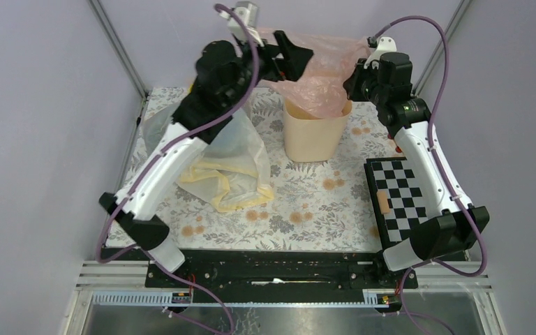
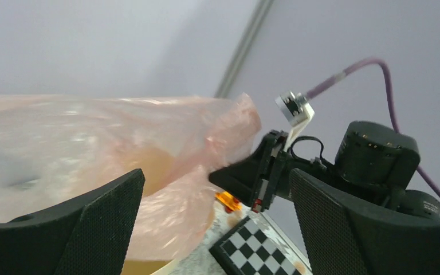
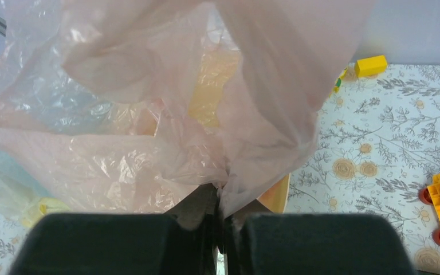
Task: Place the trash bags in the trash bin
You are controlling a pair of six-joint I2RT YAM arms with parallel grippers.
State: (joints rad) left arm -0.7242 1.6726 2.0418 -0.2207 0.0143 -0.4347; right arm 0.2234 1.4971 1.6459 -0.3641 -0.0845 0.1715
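Top view: trash bin stands upright at 12 o'clock on the floral table. Pink bag is up in the air, strung between the 2 grippers. Its lower bulge sits at the bin mouth, and most of the film is above the rim.

Right gripper is at 1 o'clock of the bin. In the right wrist view its fingers are pressed together with a fold of pink film pinched in the seam.

Left gripper is at 11 o'clock of the bin. In the left wrist view its fingers are spread wide, and the pink film runs behind the left one and partway across the gap. Can't tell if the film touches either pad.

A clear bag is outside the bin, on the table at 8 o'clock of it. Its edge band is yellow, and it lies partly under the left arm.

Checkerboard lies flat at 4 o'clock of the bin, its right edge under the right arm. A small orange piece sits on its left edge.
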